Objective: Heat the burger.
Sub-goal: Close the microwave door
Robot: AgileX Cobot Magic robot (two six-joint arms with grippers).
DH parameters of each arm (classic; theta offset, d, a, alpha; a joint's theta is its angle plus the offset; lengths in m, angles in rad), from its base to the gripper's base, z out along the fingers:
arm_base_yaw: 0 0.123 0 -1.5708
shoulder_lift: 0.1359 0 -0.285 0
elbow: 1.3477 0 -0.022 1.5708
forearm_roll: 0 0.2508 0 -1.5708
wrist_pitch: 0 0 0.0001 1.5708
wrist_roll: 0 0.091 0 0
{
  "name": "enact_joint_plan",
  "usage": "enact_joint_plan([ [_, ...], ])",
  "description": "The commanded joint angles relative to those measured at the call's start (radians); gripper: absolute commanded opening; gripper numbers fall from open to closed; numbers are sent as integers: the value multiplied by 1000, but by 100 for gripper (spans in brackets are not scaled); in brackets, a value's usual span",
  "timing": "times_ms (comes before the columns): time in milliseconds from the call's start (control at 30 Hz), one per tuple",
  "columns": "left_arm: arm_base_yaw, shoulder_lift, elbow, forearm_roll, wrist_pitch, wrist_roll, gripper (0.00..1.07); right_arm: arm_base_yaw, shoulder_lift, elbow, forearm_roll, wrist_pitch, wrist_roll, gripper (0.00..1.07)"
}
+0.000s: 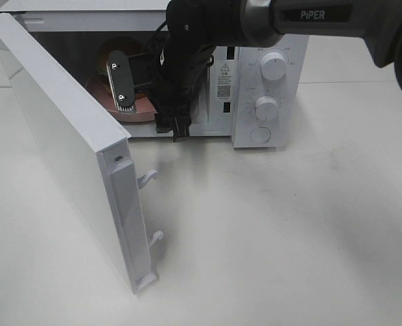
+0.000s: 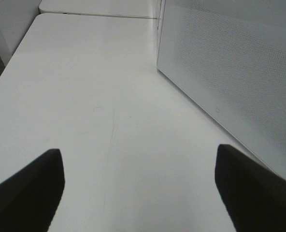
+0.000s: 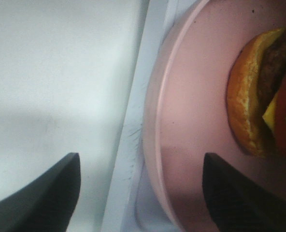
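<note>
Your right claw (image 3: 140, 166) hangs at the front sill of the microwave (image 1: 269, 81). Its jaws are spread wide and pinch nothing: one finger is over the pink plate (image 3: 191, 96), the other outside its rim. The burger (image 3: 264, 96) sits on that plate inside the cavity, away from the rim nearest the claw. The door (image 1: 58, 136) stands open. Your left claw (image 2: 139, 162), also spread and empty, hovers over the white table (image 2: 85, 72) beside a dotted white panel (image 2: 230, 63).

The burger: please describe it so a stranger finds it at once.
Find the white microwave with its door swung open. Inside lies a round pink plate. The burger sits on it: golden-brown bun, dark patty, green lettuce, unlike the plain plate.
</note>
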State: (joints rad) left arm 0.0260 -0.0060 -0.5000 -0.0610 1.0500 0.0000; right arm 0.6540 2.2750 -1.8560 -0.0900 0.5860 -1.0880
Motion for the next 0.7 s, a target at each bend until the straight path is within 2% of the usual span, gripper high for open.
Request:
enact_joint_plan([
  [33,-5,-24,1,-1,-14,0,78,2,-44,60,19,-21,7,71],
  [233,-5,-24,1,-1,-14,0,78,2,-108,162,22,-82,8,71],
  [300,-5,-24,1,-1,-14,0,78,4,-175,265,22,-120,12,73],
  [400,-5,-24,1,-1,-14,0,78,4,-189,284,22,-123,15,73],
  [467,-5,-24,1,-1,-14,0,78,4,-261,378,21,-140,20,73],
  [567,-5,-24,1,-1,-14,0,78,4,-281,397,20,-144,20,73],
  [600,-5,-24,1,-1,-14,0,78,4,-317,448,20,-160,27,73],
  [700,-5,-24,1,-1,-14,0,78,2,-372,516,18,-170,27,73],
])
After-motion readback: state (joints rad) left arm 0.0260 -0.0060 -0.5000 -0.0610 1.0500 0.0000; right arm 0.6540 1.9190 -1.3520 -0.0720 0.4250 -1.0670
